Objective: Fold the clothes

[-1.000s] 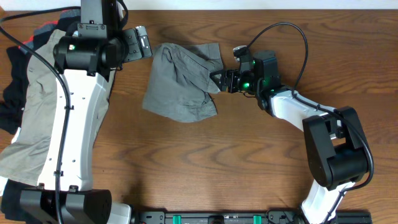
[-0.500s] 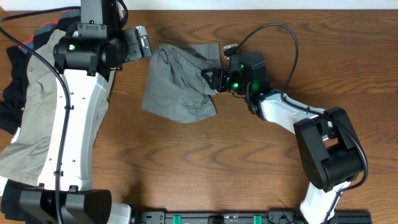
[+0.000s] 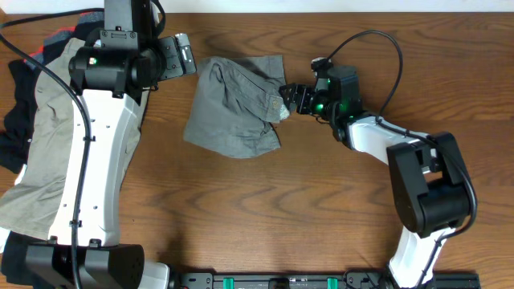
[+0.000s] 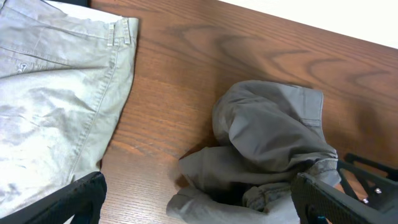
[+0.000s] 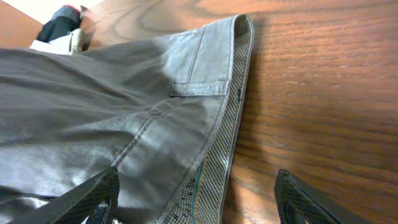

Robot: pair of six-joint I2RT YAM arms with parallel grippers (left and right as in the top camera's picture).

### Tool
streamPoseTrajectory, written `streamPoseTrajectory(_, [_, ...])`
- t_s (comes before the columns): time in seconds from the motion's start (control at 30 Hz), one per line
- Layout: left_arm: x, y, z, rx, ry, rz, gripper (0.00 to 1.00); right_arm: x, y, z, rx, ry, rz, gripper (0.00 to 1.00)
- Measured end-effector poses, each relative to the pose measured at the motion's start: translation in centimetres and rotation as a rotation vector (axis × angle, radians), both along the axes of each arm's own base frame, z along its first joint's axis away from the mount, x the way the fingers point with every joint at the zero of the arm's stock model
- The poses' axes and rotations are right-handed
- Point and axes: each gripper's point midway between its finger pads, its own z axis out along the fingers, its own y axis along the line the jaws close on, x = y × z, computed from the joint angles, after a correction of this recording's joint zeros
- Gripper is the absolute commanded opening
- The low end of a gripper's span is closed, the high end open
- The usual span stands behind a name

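grey shorts point(image 3: 234, 108) lay crumpled and partly doubled on the counter point(image 3: 321, 209), toward its far side, between the two arms. other clothes, khaki shorts point(image 3: 28, 160) uppermost, lay heaped at the left edge, partly under the left arm. right gripper point(image 3: 289, 98) stood at the grey shorts' right edge, over the waistband point(image 5: 217, 124), fingers spread, nothing pinched. left gripper point(image 3: 180, 54) hovered just off the far-left corner, fingers spread wide and empty. judgement: the step in hand was arranging the grey shorts for folding; no clean fold was yet made. the next move called for a firm pinch on the waistband edge, then drawing the cloth flat before doubling it. no brand, label or legible writing was found; only a belt loop point(image 5: 199, 88) and patterned lining inside the waistband.
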Motion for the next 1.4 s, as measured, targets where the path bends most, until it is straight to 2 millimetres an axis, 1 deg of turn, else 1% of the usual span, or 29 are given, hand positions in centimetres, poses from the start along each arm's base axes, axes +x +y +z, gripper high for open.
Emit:
streamPoseTrajectory(0.13, [0.0,0.0,0.0,0.000,0.000,0.000,0.96,0.2,1.9,-1.0,0.050,-0.010,0.008,0.75])
streamPoseTrajectory(0.2, [0.0,0.0,0.0,0.000,-0.001,0.000,0.96,0.1,2.9,-1.4,0.081,-0.016,0.021,0.71])
streamPoseTrajectory(0.27, [0.0,0.0,0.0,0.000,0.000,0.000,0.96,-0.1,4.0,-1.5,0.113,-0.022,0.040,0.56])
streamPoseTrajectory(0.3, [0.0,0.0,0.0,0.000,-0.001,0.000,0.96,-0.1,4.4,-1.2,0.135,-0.027,0.047,0.44])
streamPoseTrajectory(0.33, [0.0,0.0,0.0,0.000,-0.001,0.000,0.96,0.0,4.7,-0.7,0.157,-0.036,0.053,0.24])
streamPoseTrajectory(0.37, [0.0,0.0,0.0,0.000,-0.001,0.000,0.96,0.1,5.0,-0.2,0.176,-0.046,0.060,0.13])
streamPoseTrajectory(0.4, [0.0,0.0,0.0,0.000,-0.002,0.000,0.96,0.2,5.1,0.1,0.193,-0.050,0.059,0.06])
streamPoseTrajectory(0.43, [0.0,0.0,0.0,0.000,-0.001,0.000,0.96,0.3,5.4,0.9,0.218,-0.061,0.066,0.01])
streamPoseTrajectory(0.67, [0.0,0.0,0.0,0.000,-0.002,0.000,0.96,1.0,6.9,4.4,0.311,-0.095,0.147,0.01])
streamPoseTrajectory(0.77, [0.1,0.0,0.0,0.000,-0.003,-0.001,0.96,1.3,6.9,5.9,0.343,-0.098,0.200,0.01])
streamPoseTrajectory(0.83, [0.1,0.0,0.1,0.000,-0.004,-0.001,0.96,1.6,6.2,6.6,0.351,-0.073,0.219,0.01])
streamPoseTrajectory(0.9, [0.1,0.0,0.1,0.001,-0.005,-0.002,0.96,1.9,5.0,7.2,0.339,-0.037,0.222,0.01])
streamPoseTrajectory(1.0, [0.2,0.0,0.1,0.004,-0.009,-0.006,0.96,1.9,2.5,8.3,0.286,0.023,0.213,0.01])
streamPoseTrajectory(1.03, [0.2,0.0,0.2,0.004,-0.011,-0.006,0.96,1.9,1.2,9.2,0.253,0.043,0.196,0.01])
streamPoseTrajectory(1.07, [0.3,0.0,0.2,0.004,-0.015,-0.006,0.96,1.7,0.4,9.7,0.222,0.051,0.191,0.01])
streamPoseTrajectory(1.13, [0.4,0.0,0.4,0.006,-0.024,-0.008,0.96,1.5,-2.1,12.1,0.126,0.053,0.152,0.01])
streamPoseTrajectory(1.17, [0.5,0.0,0.4,0.007,-0.026,-0.008,0.96,1.3,-3.0,12.9,0.082,0.044,0.144,0.01])
streamPoseTrajectory(1.23, [0.6,0.0,0.5,0.010,-0.031,-0.011,0.96,1.1,-5.0,15.3,-0.030,0.010,0.104,0.01])
streamPoseTrajectory(1.3, [0.6,0.0,0.5,0.012,-0.033,-0.013,0.96,0.7,-6.5,17.5,-0.126,-0.023,0.073,0.00])
streamPoseTrajectory(1.33, [0.6,0.0,0.5,0.013,-0.034,-0.015,0.96,0.5,-7.2,18.4,-0.168,-0.038,0.058,0.01])
streamPoseTrajectory(1.4, [0.6,0.0,0.5,0.014,-0.033,-0.016,0.96,0.1,-8.4,19.8,-0.235,-0.054,0.029,0.01])
